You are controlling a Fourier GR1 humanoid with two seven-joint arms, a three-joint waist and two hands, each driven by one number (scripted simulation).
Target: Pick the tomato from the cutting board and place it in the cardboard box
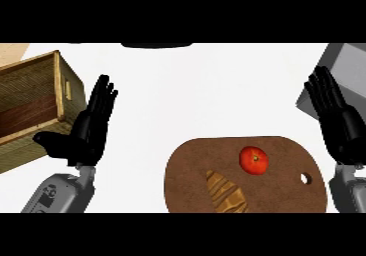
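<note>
Both robot hands, left robot hand (pixel 88 131) and right robot hand (pixel 339 120), are flat-fingered and hold nothing; we judge the right must next reach the tomato (pixel 254 160) beside it on the cutting board (pixel 285 192).

Black left hand (pixel 88 127) & right hand (pixel 339 120), slim fingers, on boxy grey forearms w/ dark panel marks.

Red tomato (pixel 254 160), brown cutting board (pixel 193 170), tan cardboard box (pixel 31 85)
</note>
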